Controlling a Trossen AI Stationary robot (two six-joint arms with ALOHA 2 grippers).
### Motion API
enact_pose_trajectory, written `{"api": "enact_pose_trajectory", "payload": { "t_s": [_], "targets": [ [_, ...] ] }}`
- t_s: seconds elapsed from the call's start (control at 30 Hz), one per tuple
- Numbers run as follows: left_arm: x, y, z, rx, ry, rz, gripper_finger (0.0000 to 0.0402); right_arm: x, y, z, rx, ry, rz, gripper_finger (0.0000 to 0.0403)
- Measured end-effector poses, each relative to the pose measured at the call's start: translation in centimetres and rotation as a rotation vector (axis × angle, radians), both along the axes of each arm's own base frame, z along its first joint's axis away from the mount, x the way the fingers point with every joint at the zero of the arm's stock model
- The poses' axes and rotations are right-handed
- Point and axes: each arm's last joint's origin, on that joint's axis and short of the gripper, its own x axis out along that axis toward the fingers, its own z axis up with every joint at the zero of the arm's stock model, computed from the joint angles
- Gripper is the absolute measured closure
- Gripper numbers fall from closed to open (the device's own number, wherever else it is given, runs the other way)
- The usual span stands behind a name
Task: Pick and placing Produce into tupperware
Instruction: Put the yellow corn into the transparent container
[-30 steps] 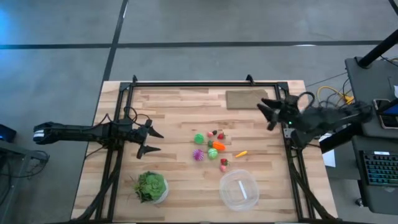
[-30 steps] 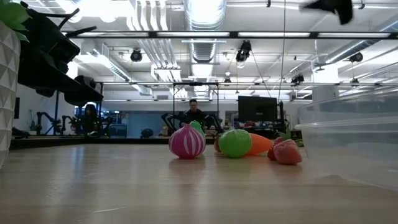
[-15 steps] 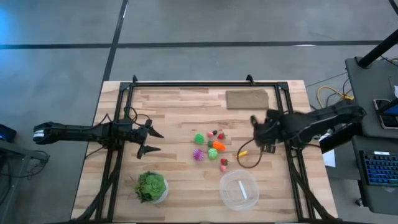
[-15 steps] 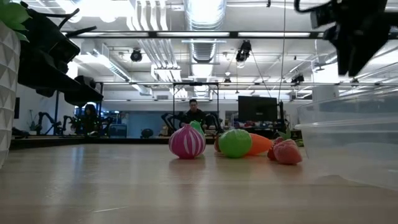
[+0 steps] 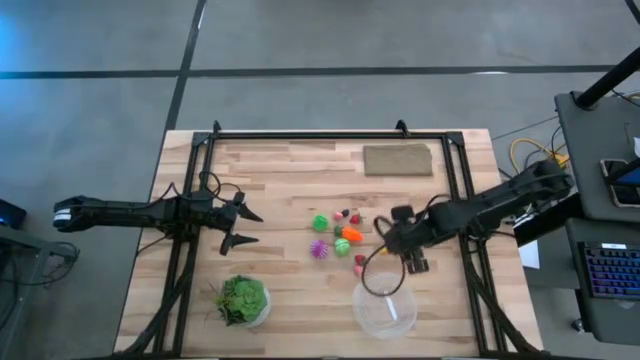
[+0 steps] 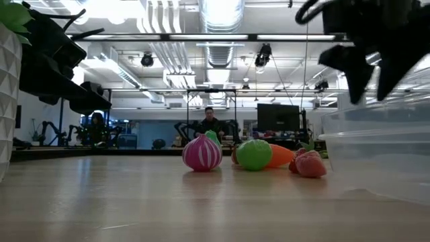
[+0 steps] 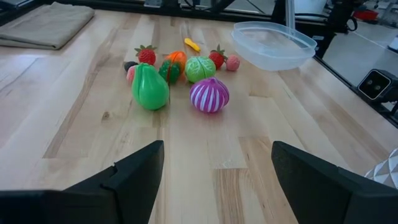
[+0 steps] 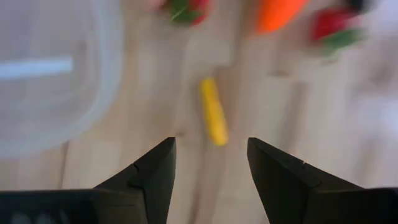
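One tupperware [image 5: 384, 305]; one leafy bowl [image 5: 243, 300]; two arms.

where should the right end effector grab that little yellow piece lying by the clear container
Probably across its narrow middle, coming straight down. The yellow piece lies flat on the table, long and slim, apart from the tupperware. The right end effector is open above it; close across the short width.

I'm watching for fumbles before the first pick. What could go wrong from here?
The right pincer hangs open over the small yellow piece, which is thin and may slip or roll out on closing. The tupperware sits close beside it, so the descending arm could nudge its rim. The strawberry nearby could get knocked too.
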Motion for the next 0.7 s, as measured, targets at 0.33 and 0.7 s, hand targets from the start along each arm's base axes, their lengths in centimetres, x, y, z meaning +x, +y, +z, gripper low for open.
{"api": "enact_pose_trajectory", "payload": {
  "t_s": [0.33, 0.7],
  "targets": [
    [0.0, 0.0, 0.0, 0.000, 0.000, 0.000, 0.0118, 2.5, 1.7, -4.1, -0.137, 0.060, -0.033, 0.0211],
    [0.0, 0.0, 0.0, 0.000, 0.000, 0.000, 0.0118, 2.1, 1.2, -6.2, -0.124, 0.046, -0.073, 0.0211]
  ]
}}
